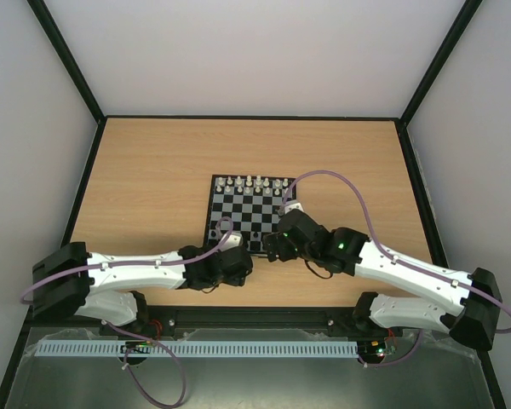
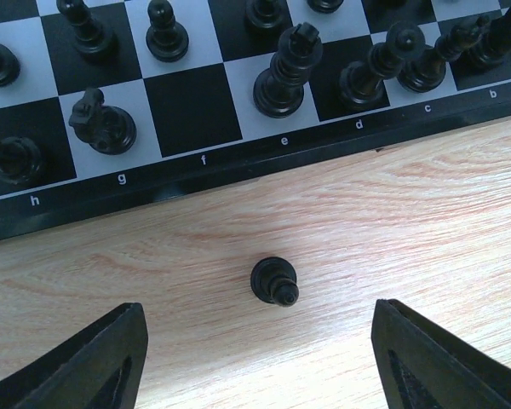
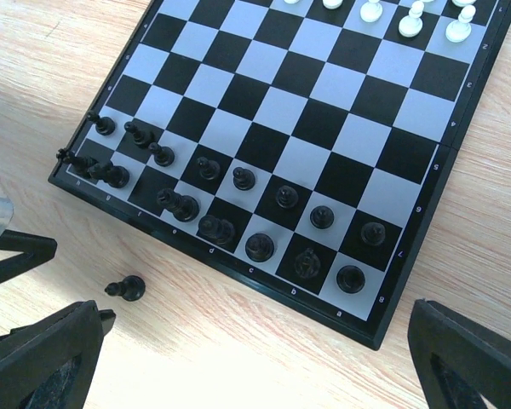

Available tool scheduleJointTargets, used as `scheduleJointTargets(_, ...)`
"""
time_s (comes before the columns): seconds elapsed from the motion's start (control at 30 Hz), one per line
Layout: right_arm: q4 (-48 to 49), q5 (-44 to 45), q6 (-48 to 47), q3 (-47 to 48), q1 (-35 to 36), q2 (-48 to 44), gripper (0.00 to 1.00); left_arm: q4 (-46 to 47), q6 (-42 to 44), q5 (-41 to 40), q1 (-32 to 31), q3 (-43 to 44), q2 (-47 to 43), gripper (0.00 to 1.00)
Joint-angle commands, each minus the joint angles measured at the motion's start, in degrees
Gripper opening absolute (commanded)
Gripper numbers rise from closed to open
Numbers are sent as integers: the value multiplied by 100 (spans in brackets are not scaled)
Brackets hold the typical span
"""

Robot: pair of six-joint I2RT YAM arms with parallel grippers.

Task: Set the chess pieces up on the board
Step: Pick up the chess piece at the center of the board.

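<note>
Both arms, nearest the overhead camera: left arm (image 1: 128,273) and right arm (image 1: 409,273) reach in from the near edge and converge on the board's 6 o'clock side.

Table (image 1: 153,170): pale wood, walled on three sides.

Board (image 1: 247,209): centre of the table. White pieces (image 1: 251,183) are lined along its 12 o'clock edge. Black pieces (image 3: 259,247) fill two ranks along the 6 o'clock edge.

Left gripper (image 2: 256,317): jaws spread wide, pinching nothing. It is set low over the bare wood just off the board's border, so the fingers bracket the one piece not yet placed. Judgement: lined up for a pick.

Right gripper (image 3: 254,319): jaws spread wide, empty. It hangs above the board's 5 o'clock corner, probably held clear so the left has room.

Empty f square (image 2: 192,111): the only gap in the back rank, between the knight (image 2: 102,123) and the tall piece on e (image 2: 285,77).

Stray black piece (image 2: 274,281): off the board on the wood, standing upright on its base, at 12 o'clock from the left fingers' gap. The f square lies at 11 o'clock from it; likely its home.
</note>
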Motion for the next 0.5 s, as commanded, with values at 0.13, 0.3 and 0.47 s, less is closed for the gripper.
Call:
scheduleJointTargets(0.13, -17, 73, 25, -114, -18, 108, 98, 171, 139, 135, 119, -140, 116, 70)
scheduleJointTargets(0.3, 3, 79, 25, -161, -23, 106, 99, 403, 242, 204, 207, -170, 244, 60)
scheduleJointTargets(0.47, 0, 81, 9, -176, -19, 65, 99, 552, 352, 228, 293, -44, 474, 49)
